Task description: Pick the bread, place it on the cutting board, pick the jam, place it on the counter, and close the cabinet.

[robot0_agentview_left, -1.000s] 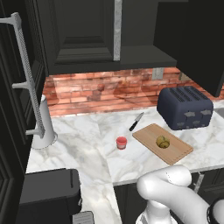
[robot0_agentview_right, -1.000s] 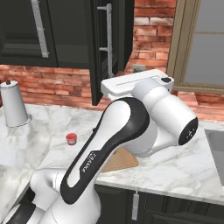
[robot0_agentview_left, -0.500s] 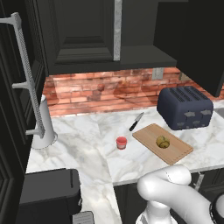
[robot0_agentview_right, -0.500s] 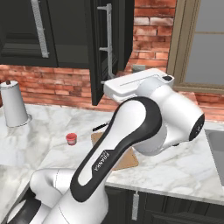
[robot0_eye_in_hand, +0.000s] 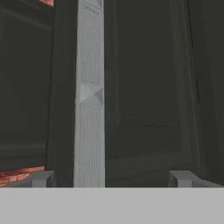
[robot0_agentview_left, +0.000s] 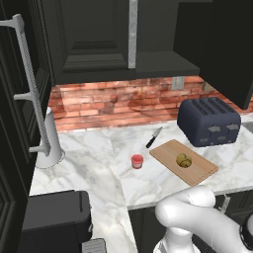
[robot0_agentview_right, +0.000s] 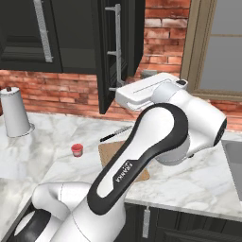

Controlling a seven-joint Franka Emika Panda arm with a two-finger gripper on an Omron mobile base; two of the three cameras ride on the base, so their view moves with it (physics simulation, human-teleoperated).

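Our two fingertips [robot0_eye_in_hand: 41,178] stand wide apart at the bottom of the hand view, with nothing between them, so our gripper [robot0_eye_in_hand: 110,179] is open and empty. Just beyond it rises the silver bar handle [robot0_eye_in_hand: 89,94] of the cabinet [robot0_eye_in_hand: 148,100], upright in this view and set toward the left tip rather than midway between the two. We cannot tell from here whether the tips touch the door panel or hang just short of it.

Further out, the earlier steps look done. The bread [robot0_agentview_left: 184,159] sits on the cutting board [robot0_agentview_left: 197,172], and the jam [robot0_agentview_left: 137,161] stands on the counter [robot0_agentview_left: 89,163] just left of the board, apart from it. A black knife [robot0_agentview_left: 153,137] lies behind the board and a dark toaster [robot0_agentview_left: 208,121] stands to its right.

We judge, then, that closing the cabinet is the step in hand. From the right base view its door [robot0_agentview_right: 106,52] swings out over the worktop, clearly open. The next move calls for pressing or hooking that door near the handle and sweeping it round toward the frame, following its arc so our fingers do not slip off the bar.
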